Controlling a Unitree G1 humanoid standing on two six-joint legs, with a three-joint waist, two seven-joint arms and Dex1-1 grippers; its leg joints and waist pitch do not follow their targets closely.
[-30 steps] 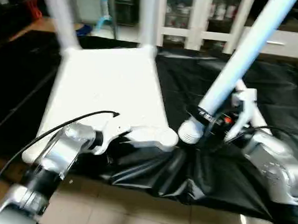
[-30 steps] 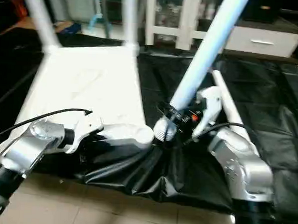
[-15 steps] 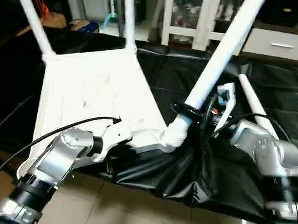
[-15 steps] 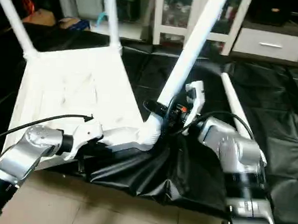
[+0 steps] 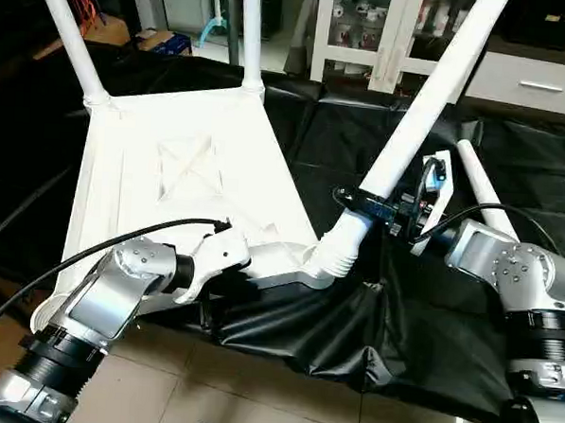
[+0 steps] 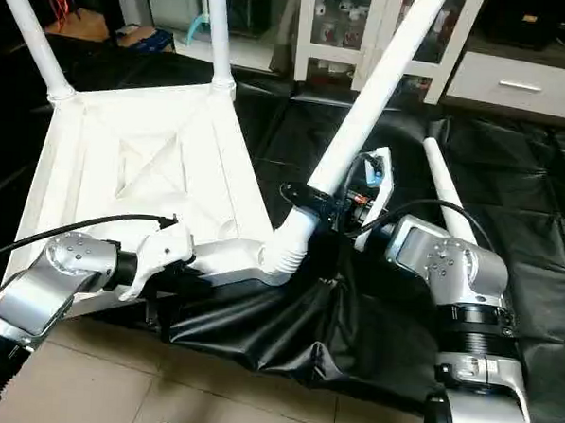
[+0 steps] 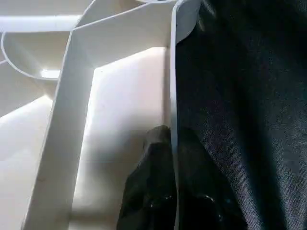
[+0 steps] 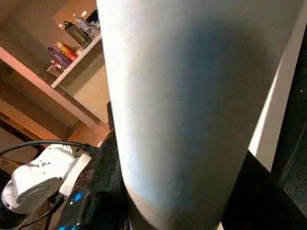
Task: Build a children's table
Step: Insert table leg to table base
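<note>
Top: the white square top [image 5: 185, 164] lies upside down, ribbed underside up, on black sheeting on a work table in front of me
Legs done: two legs stand upright in the far corner sockets, the far-left leg [image 5: 66, 34] and the far-right leg [image 5: 250, 30]
Leg in hand: a third leg [image 5: 414, 133] leans at a slant, its ribbed lower end at the near-right corner socket [image 5: 332, 261]; I judge it is being seated and is not yet screwed upright
Leg waiting: a fourth leg [image 5: 481, 189] lies flat on the sheeting, just beyond my right arm
Left to do: by my reading, finish the third leg, fit the fourth in the near-left corner, then turn the table over
Left jaws: my left gripper [image 7: 168, 187] is pinched closed on the thin edge wall of the top near that same corner, one black finger on each side, steadying it
Right jaws: my right gripper [image 5: 382, 209] is clamped around the slanted leg low on its shaft
Surface: black plastic sheeting [image 5: 352, 338], wrinkled and bunched at its near edge, on the work table, with pale floor tiles [image 5: 253, 409] below
Room: a white glass-door cabinet [image 5: 368, 26] with small bottles stands behind, a white drawer unit [image 5: 536, 83] to its right
</note>
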